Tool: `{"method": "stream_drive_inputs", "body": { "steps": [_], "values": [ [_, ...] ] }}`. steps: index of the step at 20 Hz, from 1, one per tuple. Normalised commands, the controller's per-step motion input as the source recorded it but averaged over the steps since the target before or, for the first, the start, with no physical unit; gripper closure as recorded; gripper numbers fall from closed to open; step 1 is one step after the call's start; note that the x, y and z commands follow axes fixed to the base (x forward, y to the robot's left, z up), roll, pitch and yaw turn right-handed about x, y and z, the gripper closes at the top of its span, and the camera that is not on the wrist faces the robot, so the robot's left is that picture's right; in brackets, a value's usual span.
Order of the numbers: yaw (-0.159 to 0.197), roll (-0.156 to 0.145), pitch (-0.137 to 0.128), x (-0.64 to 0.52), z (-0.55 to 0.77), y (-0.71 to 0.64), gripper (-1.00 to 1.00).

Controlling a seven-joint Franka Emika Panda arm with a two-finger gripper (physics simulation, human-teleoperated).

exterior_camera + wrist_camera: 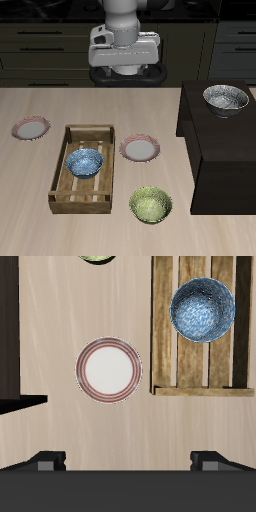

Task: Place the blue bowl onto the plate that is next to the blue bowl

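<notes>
- Two pink-rimmed plates sit on my table; the plate (140, 149) I care about lies just beside the wooden crate (68, 185), apart from it, and shows bare in my wrist view (109, 369).
- Inside that crate, on its slatted floor, I see the blue bowl (85, 162) upright, in the half nearer the back; the wrist view shows it too (203, 309).
- My gripper (126, 70) hangs high above the table's back edge, well apart from bowl and plate, holding nothing.
- Its fingertips (46, 463) stand wide apart in the wrist view, so I read the claw as spread.
- An olive-green bowl (150, 205) rests near the front edge, beside the crate.
- A grey-white patterned bowl (226, 99) sits on the dark cabinet (215, 160).
- The second plate (31, 128) lies on the crate's other side.
</notes>
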Motion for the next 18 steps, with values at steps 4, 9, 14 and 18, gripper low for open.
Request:
{"method": "stream_drive_inputs", "body": {
  "steps": [4,9,14,18],
  "values": [
    [0.014,0.017,-0.033,0.23,0.04,-0.25,-1.0],
    [-0.009,-0.003,-0.003,0.19,-0.02,-0.22,-1.0],
    [0.008,-0.013,-0.004,0.2,-0.06,-0.32,-1.0],
    [0.007,-0.024,0.012,0.17,-0.1,-0.29,-1.0]
  ]
}}
